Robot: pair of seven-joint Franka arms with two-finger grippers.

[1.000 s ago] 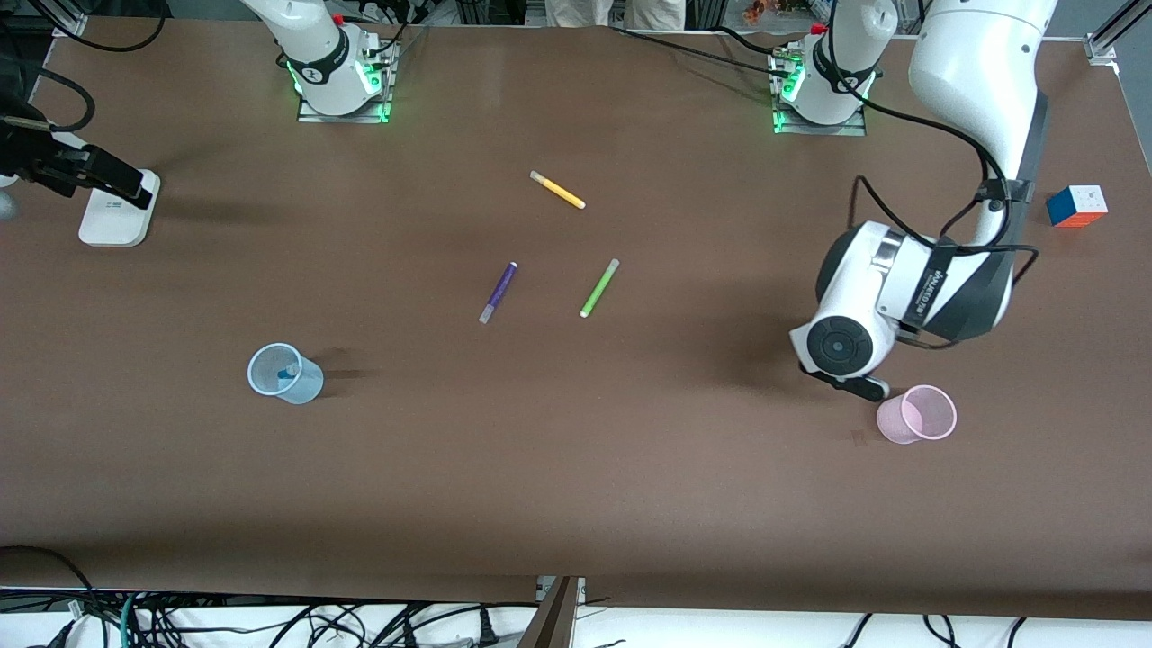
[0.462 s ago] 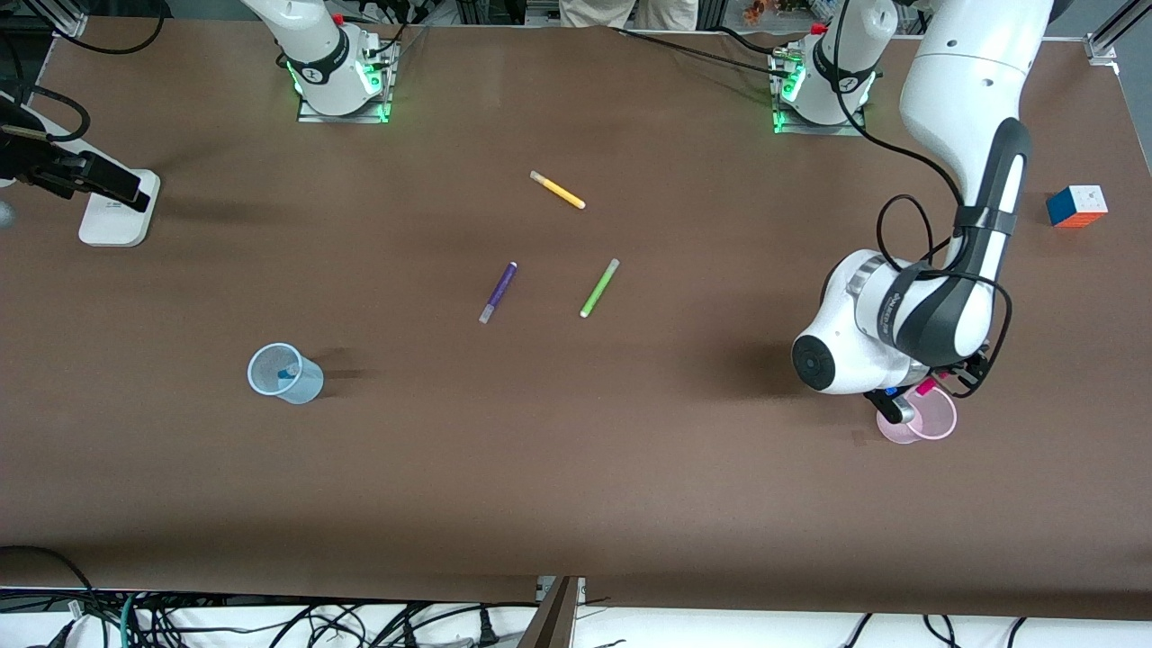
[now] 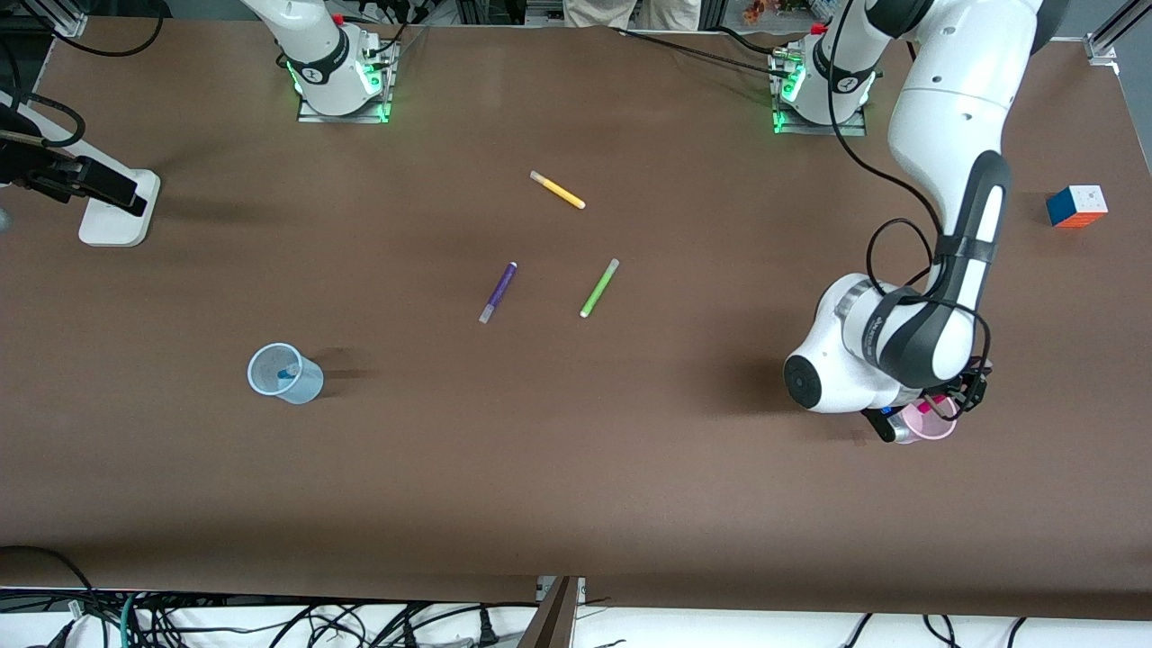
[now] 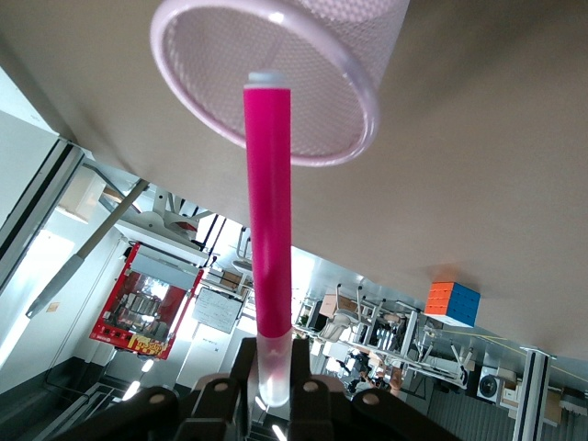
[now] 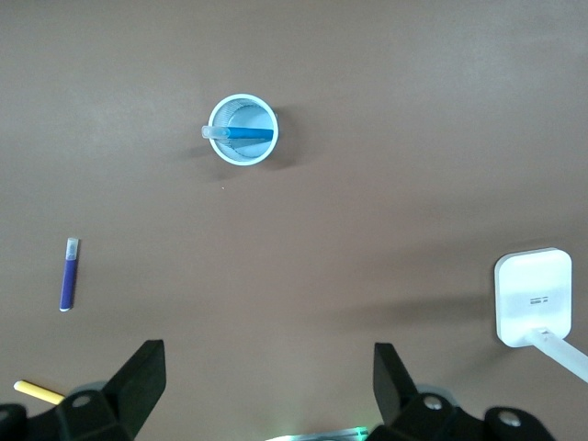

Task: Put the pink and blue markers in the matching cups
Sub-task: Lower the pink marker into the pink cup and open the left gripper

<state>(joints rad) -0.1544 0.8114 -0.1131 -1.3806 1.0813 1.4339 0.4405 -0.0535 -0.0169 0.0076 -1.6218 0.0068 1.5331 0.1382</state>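
Observation:
My left gripper (image 3: 929, 411) is shut on the pale cap end of the pink marker (image 4: 269, 230), just over the pale pink cup (image 3: 941, 430) near the left arm's end of the table. In the left wrist view the marker's free end points into the cup's open mouth (image 4: 276, 83). The pale blue cup (image 3: 284, 373) stands toward the right arm's end with the blue marker (image 5: 241, 134) leaning inside it. My right gripper (image 5: 266, 358) is open and empty, high over the table's edge at the right arm's end (image 3: 108, 184).
A dark purple marker (image 3: 498, 292), a lime green marker (image 3: 599, 287) and a yellow marker (image 3: 557, 190) lie mid-table. A white block (image 3: 117, 211) sits under my right gripper. A colour cube (image 3: 1076, 205) sits at the left arm's end.
The left arm has swung round and moved across over the pink cup with the pink marker, which now shows above the cup's mouth. The right arm has barely moved.

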